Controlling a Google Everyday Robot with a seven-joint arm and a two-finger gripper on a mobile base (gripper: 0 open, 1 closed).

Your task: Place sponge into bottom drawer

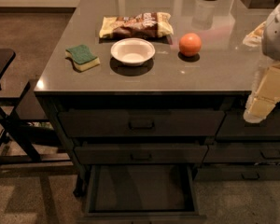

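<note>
Green-topped sponge (82, 57) on counter (214, 73), long axis far-left to near-right, bottom drawer (140, 190) open, jaws at right edge, opening unclear.

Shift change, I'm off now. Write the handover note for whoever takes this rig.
The pincer is at the right edge of the view, beside the front edge of the countertop, far from the sponge and not holding it.
The sponge lies on the countertop near the left front corner, green side up, left of the white bowl and apart from it.
The bottom drawer is pulled out, with nothing visible inside.
Done: drawer open.
Left: reach across to the sponge, grasp it, carry it down, and release it in the bottom drawer.
</note>
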